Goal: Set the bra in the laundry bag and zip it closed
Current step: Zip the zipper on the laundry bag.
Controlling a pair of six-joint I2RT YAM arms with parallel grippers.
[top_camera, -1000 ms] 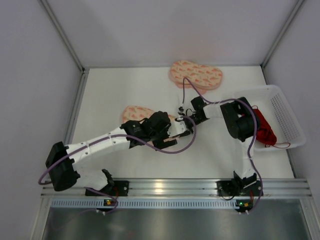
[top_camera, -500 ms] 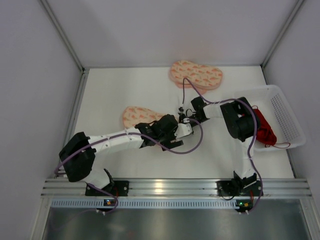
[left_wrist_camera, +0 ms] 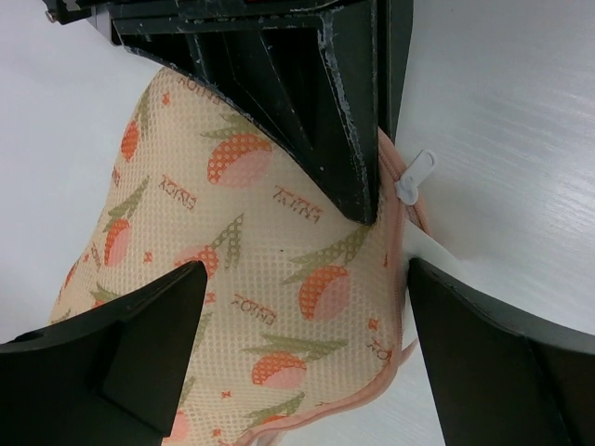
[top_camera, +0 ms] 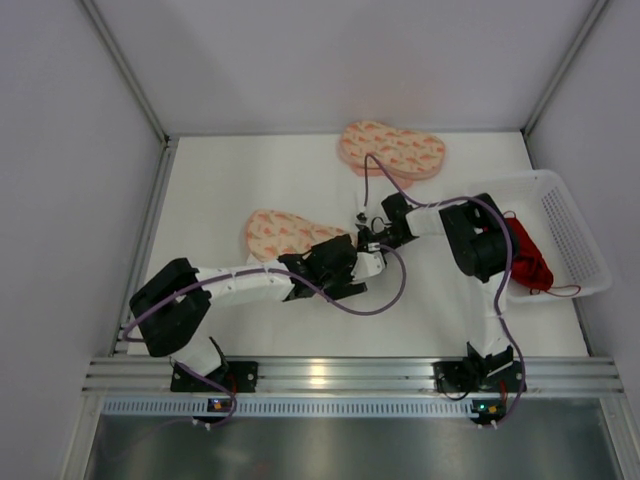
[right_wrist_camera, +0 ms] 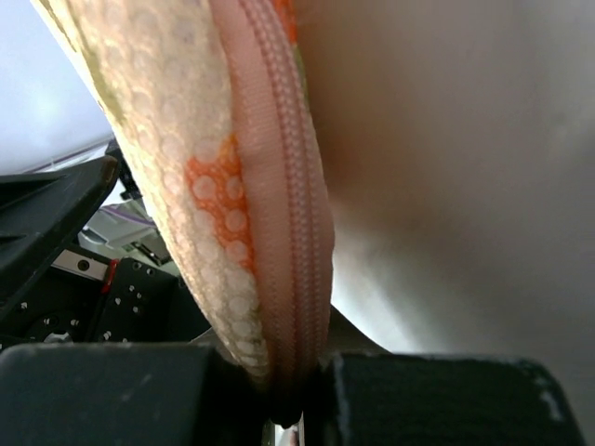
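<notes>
Under my left gripper [left_wrist_camera: 302, 348], whose jaws stand wide apart and hold nothing, lies the laundry bag [left_wrist_camera: 232, 251], its printed mesh filling the gap between my two fingers. Just beyond the right-hand finger, the white zip tab [left_wrist_camera: 414, 177] sits on the bag's rim. It is close beside my right gripper [right_wrist_camera: 288, 395], whose jaws are clamped tight on the bag's zippered edge. Well off to the right of both, the bra [top_camera: 528, 255] lies in the white basket [top_camera: 585, 240], partly hidden behind my right arm [top_camera: 478, 240], so nothing is packed yet. I judge I am at the opening of the bag. Next, my left jaws should come down on the tab or the facing rim and close there, while the right ones hold firm.
</notes>
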